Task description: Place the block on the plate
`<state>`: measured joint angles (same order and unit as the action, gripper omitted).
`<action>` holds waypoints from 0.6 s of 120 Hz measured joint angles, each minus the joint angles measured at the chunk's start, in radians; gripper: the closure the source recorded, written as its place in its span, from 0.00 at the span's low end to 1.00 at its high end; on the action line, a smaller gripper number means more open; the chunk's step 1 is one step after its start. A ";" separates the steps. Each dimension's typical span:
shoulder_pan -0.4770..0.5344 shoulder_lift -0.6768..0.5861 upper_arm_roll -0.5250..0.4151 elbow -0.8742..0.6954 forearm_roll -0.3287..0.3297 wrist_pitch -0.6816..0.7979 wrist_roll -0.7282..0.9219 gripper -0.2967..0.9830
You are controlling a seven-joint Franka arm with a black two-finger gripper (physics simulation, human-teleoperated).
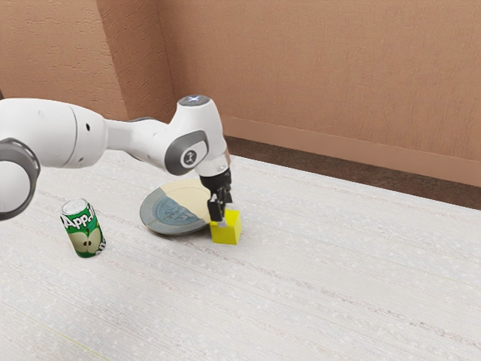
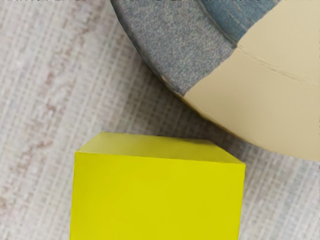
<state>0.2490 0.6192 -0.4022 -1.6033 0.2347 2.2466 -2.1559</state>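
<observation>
1. The white and grey robot arm (image 1: pixel 139 141) comes in from the exterior view's left, goes up to a bend, then drops down by the round plate (image 1: pixel 155 218), which is part blue-grey and part cream.
2. The black two-finger gripper (image 1: pixel 224 213) points down, with its tip end low by the plate's edge, at the yellow block. I cannot tell if it is wide, narrow or holding the block.
3. The bright yellow, box-shaped block (image 1: pixel 228 233) is just beside the plate, toward the exterior view's right, and not on it.
4. The block sits level, with a flat side up. It looks like a cube, so no long way shows. In the wrist view, one side faces toward the plate, and the plate's round edge slants past a corner.
5. The green and white drink can (image 1: pixel 83 234) is apart from the plate, toward the exterior view's left.
</observation>
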 joint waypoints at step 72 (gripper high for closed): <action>-0.012 0.033 -0.002 -0.014 0.001 0.024 0.020 0.23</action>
<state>0.2372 0.6520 -0.4040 -1.6170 0.2353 2.2705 -2.1363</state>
